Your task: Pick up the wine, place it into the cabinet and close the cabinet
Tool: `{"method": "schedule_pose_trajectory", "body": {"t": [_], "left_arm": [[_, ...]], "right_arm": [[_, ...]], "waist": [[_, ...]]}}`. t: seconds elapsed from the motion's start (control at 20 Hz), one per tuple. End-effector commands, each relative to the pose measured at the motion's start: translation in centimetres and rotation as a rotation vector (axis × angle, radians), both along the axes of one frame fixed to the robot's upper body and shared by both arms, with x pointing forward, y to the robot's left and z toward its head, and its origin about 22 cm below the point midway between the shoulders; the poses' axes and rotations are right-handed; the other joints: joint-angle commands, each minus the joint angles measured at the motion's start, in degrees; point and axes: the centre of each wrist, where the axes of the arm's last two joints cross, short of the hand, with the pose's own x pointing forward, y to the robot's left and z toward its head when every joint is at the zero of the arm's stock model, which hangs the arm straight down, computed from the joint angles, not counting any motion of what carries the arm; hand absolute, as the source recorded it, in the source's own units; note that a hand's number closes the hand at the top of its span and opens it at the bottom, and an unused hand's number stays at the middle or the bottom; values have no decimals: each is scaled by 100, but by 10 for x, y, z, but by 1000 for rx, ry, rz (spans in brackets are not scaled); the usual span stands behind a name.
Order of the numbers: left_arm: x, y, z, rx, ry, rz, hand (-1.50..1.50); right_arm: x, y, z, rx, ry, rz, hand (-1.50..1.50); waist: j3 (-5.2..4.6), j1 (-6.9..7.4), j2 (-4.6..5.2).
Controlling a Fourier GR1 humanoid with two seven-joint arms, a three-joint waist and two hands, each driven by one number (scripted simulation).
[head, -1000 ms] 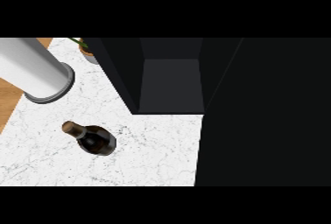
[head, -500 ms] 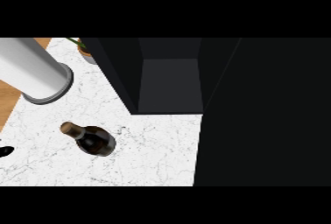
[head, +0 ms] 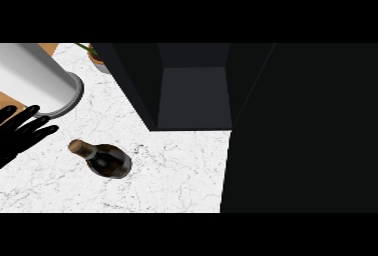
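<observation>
Head view: black left hand (head: 21, 134) at the left edge, fingers straight and spread, holding nothing. Right hand not visible.

Dark glass wine bottle with brown cork top (head: 108, 161) looks upright on the white marble counter (head: 173, 177), near the hand but apart, in front and to the left of the open dark cabinet (head: 193, 95).

Risks:
- Fingers coming in from the side hit the neck first and the bottle tips or rolls.
- Pale grey cylinder (head: 33, 82) sits just beside the hand, so the arm may clip it.
- Cabinet opening looks narrow; the bottle may catch a wall going in.
</observation>
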Motion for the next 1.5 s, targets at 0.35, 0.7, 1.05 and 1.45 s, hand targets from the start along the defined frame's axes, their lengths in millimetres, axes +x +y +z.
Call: {"method": "schedule_pose_trajectory", "body": {"t": [0.35,0.7,1.05,1.45], "left_arm": [[49,-11,-45,115,41,4,-150],[59,-18,-95,162,90,0,-150],[70,-12,-115,171,109,18,-150],[50,-29,-156,195,151,17,-150]], "right_arm": [[-16,-2,13,13,-36,20,-150],[-18,-6,8,12,-37,4,-150],[-11,4,10,25,-29,18,-150],[0,0,16,17,-51,9,-150]], "waist": [[-2,10,3],[-3,-8,9],[-8,-18,19],[-24,-77,52]]}}
